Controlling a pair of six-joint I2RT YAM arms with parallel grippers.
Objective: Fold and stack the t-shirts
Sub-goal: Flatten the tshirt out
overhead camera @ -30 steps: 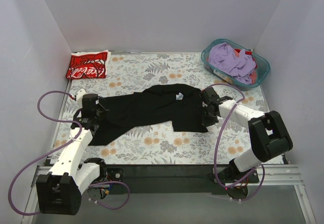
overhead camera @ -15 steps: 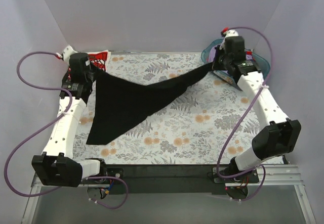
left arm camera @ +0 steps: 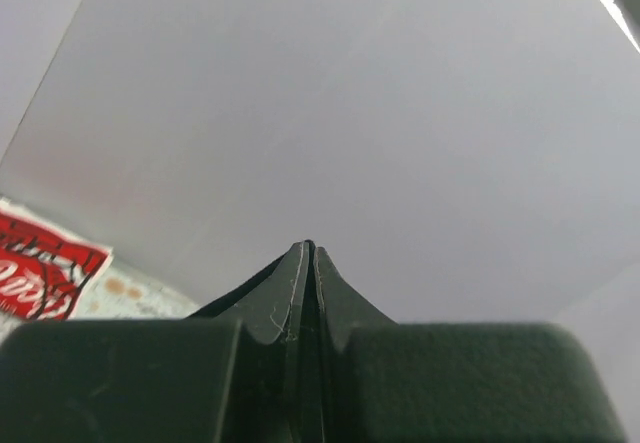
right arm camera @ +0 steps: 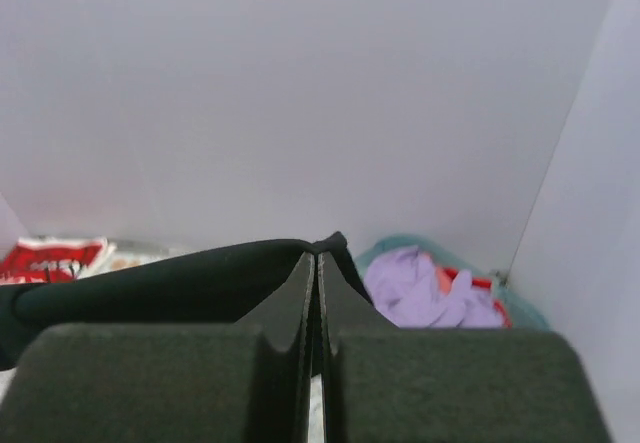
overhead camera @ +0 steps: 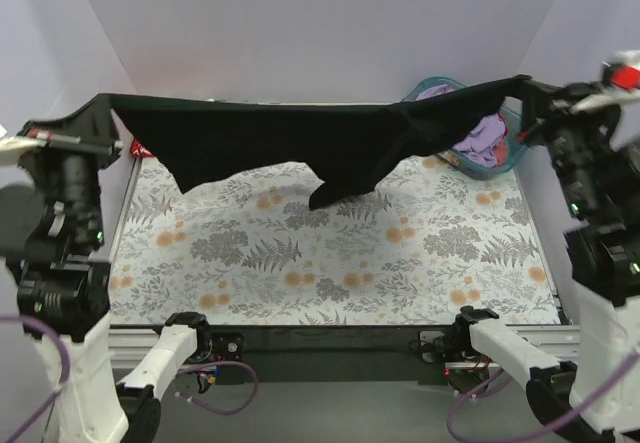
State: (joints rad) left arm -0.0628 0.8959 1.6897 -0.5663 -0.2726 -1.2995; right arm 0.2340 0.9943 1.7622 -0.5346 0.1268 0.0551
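Holding a large plain black cloth t-shirt (overhead camera: 330, 143) stretched as a taut band high above the flowered table covering (overhead camera: 330, 263); left end pinched in the tightly closed left gripper (left arm camera: 308, 253), right end in the tightly closed right gripper (right arm camera: 318, 258); sagging to a point near mid-span; red t-shirt with white lettering (left arm camera: 40, 273) lying at the far-left corner; teal plastic basket (overhead camera: 512, 153) of lilac clothing (overhead camera: 478, 133) beneath the right end.
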